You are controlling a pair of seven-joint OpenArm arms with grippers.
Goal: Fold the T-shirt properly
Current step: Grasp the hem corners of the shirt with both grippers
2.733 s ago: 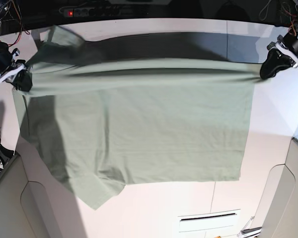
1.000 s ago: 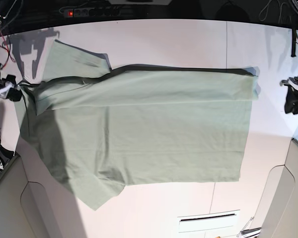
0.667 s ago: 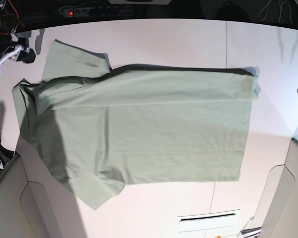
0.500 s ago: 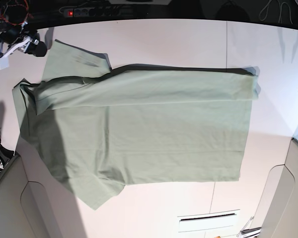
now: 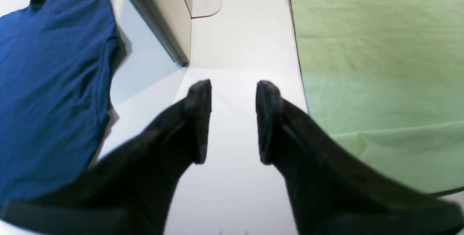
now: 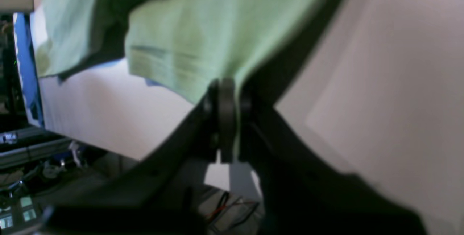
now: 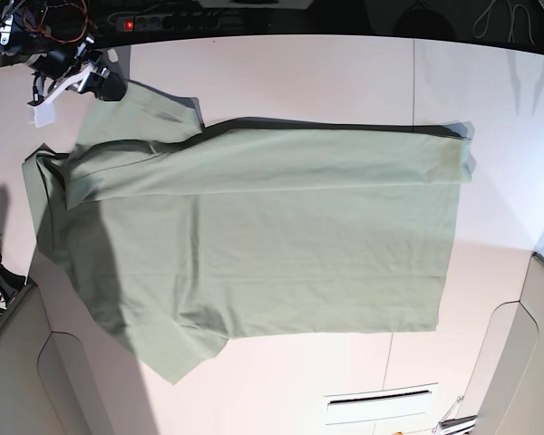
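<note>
**Far sleeve pinched, ready to fold in**

The right gripper has its two black fingers pressed together on the outer corner of the T-shirt's far sleeve; from where I stand by the base camera, that gripper sits at the top-left corner of the white table, right at the sleeve's tip. The left gripper hangs over bare tabletop with a clear gap between its fingers and nothing in them, just beside the shirt's straight hem edge. A blue garment lies off to its other side, apart from the work.

The T-shirt lies spread across the middle of the table, its far long edge already turned over onto the body, with both sleeves sticking out at the left end.

My reading is that the sleeve is about to be laid inward over the body. To do it well, I would lift the corner only slightly, so the thin fabric does not drag the folded edge beneath it, carry it straight across, and set it down flat before letting go. The grip looks to be on very little cloth, so a quick pull could slip it free.
</note>
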